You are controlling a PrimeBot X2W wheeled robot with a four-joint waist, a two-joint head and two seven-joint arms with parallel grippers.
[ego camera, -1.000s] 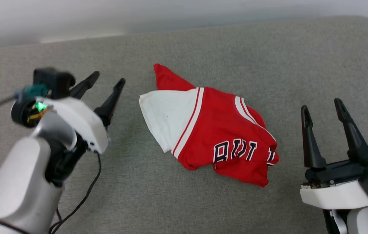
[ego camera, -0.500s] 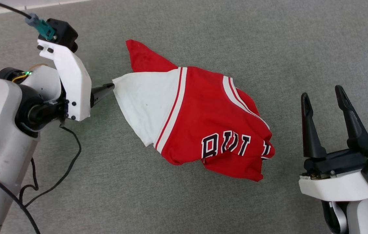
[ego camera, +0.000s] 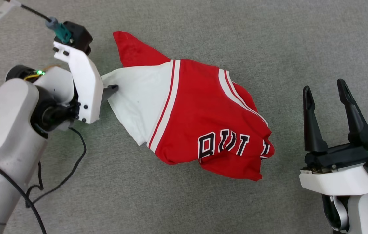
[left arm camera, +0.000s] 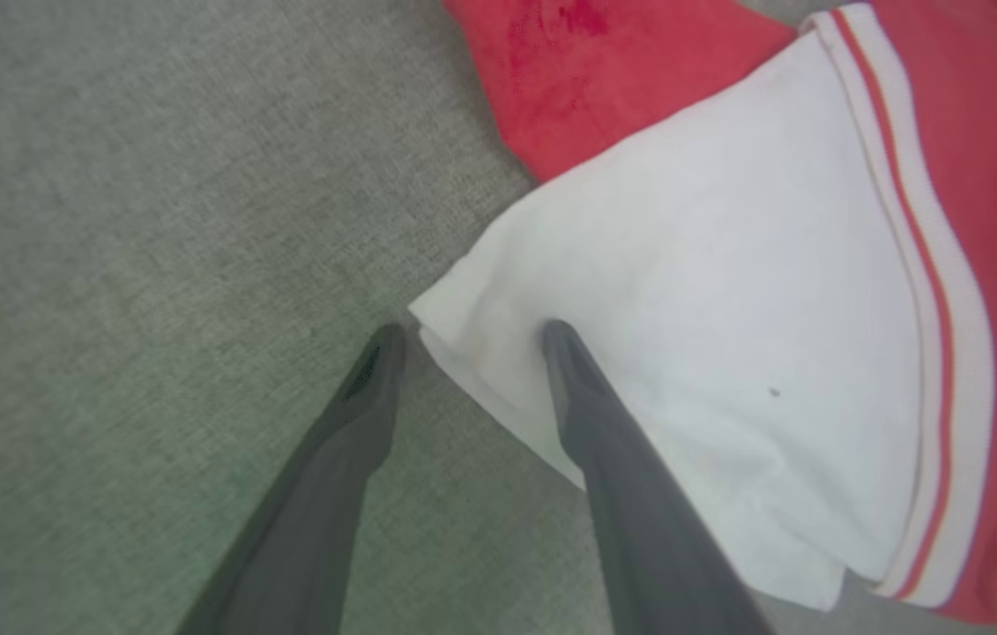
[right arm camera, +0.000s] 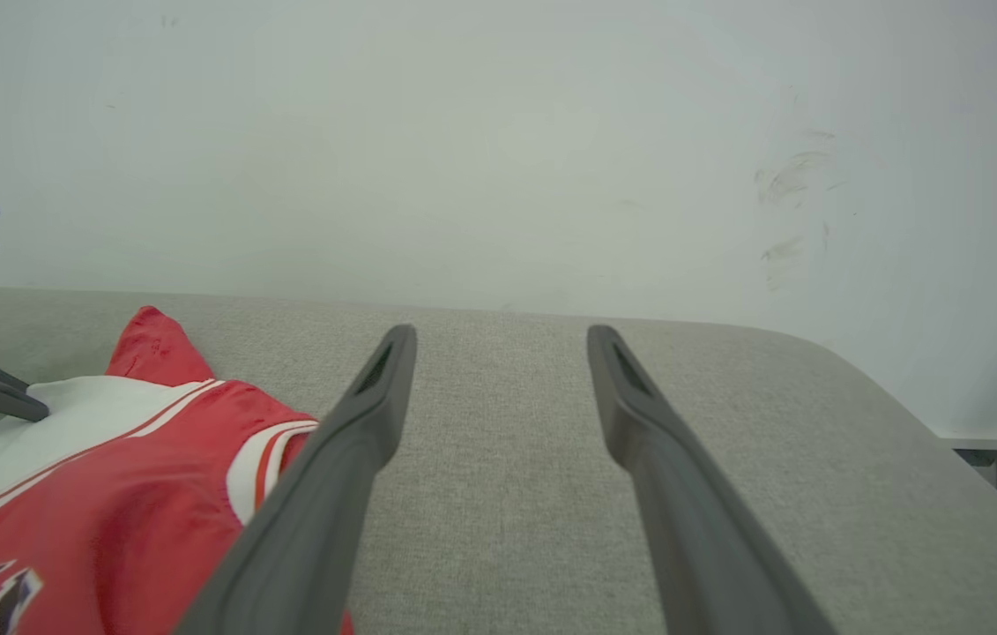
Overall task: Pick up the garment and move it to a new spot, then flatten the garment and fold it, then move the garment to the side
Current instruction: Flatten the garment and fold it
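Jersey [ego camera: 203, 123] lies crumpled on the bench [ego camera: 268, 39]; our left pincer [left arm camera: 472, 333] has just reached it, jaws apart astride the white sleeve [left arm camera: 683, 335] edge, so pinching looks next; right pincer [ego camera: 324, 86] waits wide, well apart

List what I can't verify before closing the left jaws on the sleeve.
- Head view: one left jaw, hidden behind the white wrist housing.
- Left wrist view: whether the sleeve sits between the jaws; depth unreadable.
- Head view: garment lettering, partly folded under.
- Right wrist view: garment's lower part, cut by the bottom edge.
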